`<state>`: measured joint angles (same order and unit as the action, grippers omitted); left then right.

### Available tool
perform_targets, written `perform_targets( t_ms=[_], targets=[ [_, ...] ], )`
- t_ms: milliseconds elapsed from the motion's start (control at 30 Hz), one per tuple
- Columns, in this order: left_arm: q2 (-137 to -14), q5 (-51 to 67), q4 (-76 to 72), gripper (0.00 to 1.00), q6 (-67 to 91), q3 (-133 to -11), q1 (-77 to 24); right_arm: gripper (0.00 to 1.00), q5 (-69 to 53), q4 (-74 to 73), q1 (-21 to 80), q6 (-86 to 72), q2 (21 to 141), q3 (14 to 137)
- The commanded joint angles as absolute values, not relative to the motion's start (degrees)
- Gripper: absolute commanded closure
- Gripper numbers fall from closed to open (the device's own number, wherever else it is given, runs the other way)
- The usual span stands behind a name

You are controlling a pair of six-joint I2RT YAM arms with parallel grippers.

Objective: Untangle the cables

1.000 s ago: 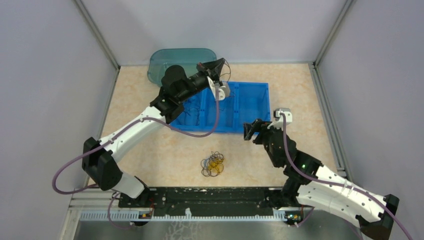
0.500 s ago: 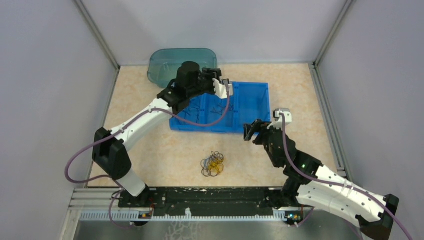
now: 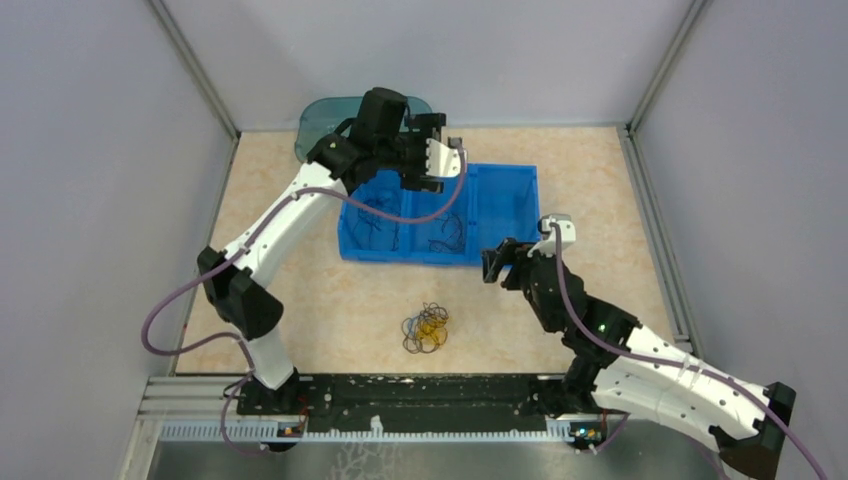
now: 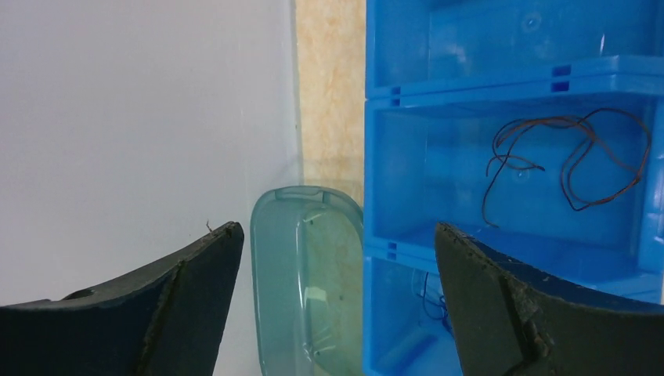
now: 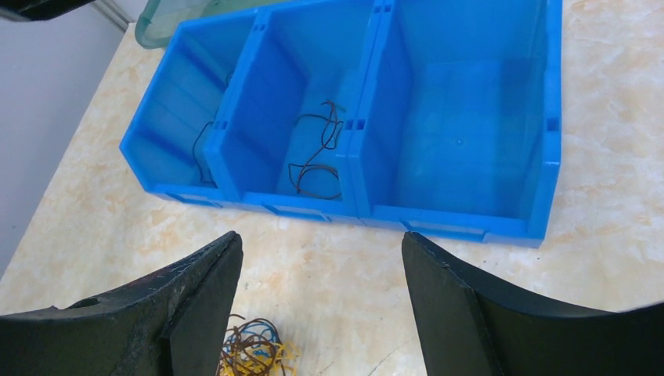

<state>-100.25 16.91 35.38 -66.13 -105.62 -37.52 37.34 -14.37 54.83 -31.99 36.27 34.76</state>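
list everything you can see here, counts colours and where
cable tangle: one clump, blue, black and yellow-orange, on the table in front of the bin
left-compartment cable: at least one, dark, bin's left compartment
middle-compartment cable: one, dark, bin's middle compartment
bin: one, blue, three compartments, far half of the table
tub: one, translucent teal, behind the bin's left corner
table: one, beige marbled
left arm: one, white and black, reaching over the bin
right arm: one, white and black, near the bin's front
left hand: one, black, open, holding nothing
right hand: one, black, open, holding nothing
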Motion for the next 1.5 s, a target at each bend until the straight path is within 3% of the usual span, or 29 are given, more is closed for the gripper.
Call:
perform_targets(
  t_ms=[0,233,433,700,1033,1133,1300,1367,1467],
  targets=[
    [-108.2,15.9,51.5,0.04,-68.0,-116.7,-36.1,0.25,35.8,-14.6,54.3,-33.3,37.4,38.9],
    [-105.4,20.8,47.7,0.02,-58.8,-115.1,-32.8,0.25,33.4,-15.9,54.2,-33.4,38.6,39.4],
    [-89.3,29.8,42.9,0.01,-53.5,-96.3,-32.0,0.25,21.5,-13.9,54.3,-33.1,44.4,37.8],
    [-66.3,35.7,41.5,0.01,-53.3,-68.2,-33.4,0.35,0.6,0.0,54.5,-35.4,53.7,30.0],
    [-54.5,36.6,41.6,0.05,-57.4,-55.9,-33.5,0.40,-5.3,5.5,57.3,-36.2,61.0,28.5],
    [-53.5,36.2,41.0,0.07,-58.2,-54.2,-33.5,0.53,-3.7,6.8,57.8,-36.9,63.4,28.7],
    [-51.9,37.4,40.1,0.13,-59.0,-52.1,-33.5,0.93,-0.2,5.5,58.4,-36.2,64.0,32.0],
    [-50.9,38.4,39.6,0.14,-59.2,-50.5,-33.5,1.00,0.8,4.9,58.4,-35.7,62.4,33.2],
    [-50.0,39.9,37.9,0.15,-57.6,-48.6,-33.6,1.00,0.8,5.4,58.4,-35.6,59.9,34.3]
  ],
)
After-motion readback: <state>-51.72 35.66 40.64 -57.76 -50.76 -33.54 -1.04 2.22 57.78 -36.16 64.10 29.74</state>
